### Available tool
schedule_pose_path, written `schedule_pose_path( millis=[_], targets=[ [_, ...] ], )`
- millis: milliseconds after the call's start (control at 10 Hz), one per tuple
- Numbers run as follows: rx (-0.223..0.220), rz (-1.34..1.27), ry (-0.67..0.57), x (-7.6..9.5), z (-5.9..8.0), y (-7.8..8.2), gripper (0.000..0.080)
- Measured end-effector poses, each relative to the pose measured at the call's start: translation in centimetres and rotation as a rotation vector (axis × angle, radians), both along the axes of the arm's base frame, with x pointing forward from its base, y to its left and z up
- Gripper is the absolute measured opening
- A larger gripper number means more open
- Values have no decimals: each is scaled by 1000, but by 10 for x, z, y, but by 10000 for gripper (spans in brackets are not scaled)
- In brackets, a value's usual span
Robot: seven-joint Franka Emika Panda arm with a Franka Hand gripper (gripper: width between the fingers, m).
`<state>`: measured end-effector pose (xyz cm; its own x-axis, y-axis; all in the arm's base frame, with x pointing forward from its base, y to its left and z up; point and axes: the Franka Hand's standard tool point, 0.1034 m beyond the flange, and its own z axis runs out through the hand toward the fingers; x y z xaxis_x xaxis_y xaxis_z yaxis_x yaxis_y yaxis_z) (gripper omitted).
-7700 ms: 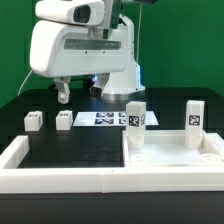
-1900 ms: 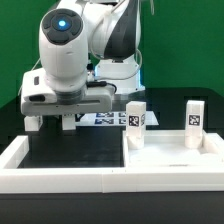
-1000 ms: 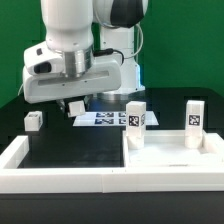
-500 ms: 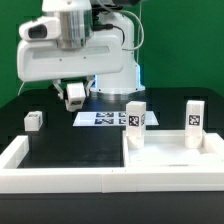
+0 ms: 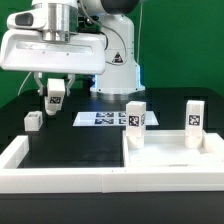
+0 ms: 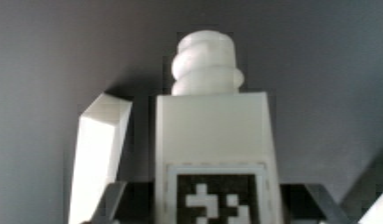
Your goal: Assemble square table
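My gripper (image 5: 55, 92) is shut on a small white tagged leg (image 5: 55, 96) and holds it in the air above the black table, at the exterior view's left. In the wrist view the leg (image 6: 211, 130) sits between the jaws, its tag near them and its round peg pointing away. A second loose leg (image 5: 33, 121) lies on the table just below and to the left. The white square table top (image 5: 165, 152) lies at the front right. Two legs (image 5: 135, 120) (image 5: 193, 118) stand upright at its far corners.
The marker board (image 5: 100, 118) lies flat behind the table top, near the robot base (image 5: 118, 75). A long white border wall (image 5: 60, 178) runs along the front and left. In the wrist view a white strip (image 6: 103, 150) lies beside the held leg; I cannot tell what it is.
The gripper came down on the two loose legs at the left, shut on one, lifted it and carried it up and to the exterior view's left. One loose leg stays on the table.
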<state>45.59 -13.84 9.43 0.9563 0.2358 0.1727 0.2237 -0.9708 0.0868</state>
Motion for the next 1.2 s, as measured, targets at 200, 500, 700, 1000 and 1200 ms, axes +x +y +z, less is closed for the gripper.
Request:
schedule_pose_path(
  millis=[200, 500, 700, 1000, 1200],
  targets=[
    [58, -63, 6, 29, 5, 23, 288],
    [93, -175, -46, 76, 5, 51, 288],
    [88, -187, -64, 84, 3, 55, 288],
    [88, -189, -63, 83, 2, 54, 288],
    [99, -195, -51, 83, 1, 58, 288]
  ],
)
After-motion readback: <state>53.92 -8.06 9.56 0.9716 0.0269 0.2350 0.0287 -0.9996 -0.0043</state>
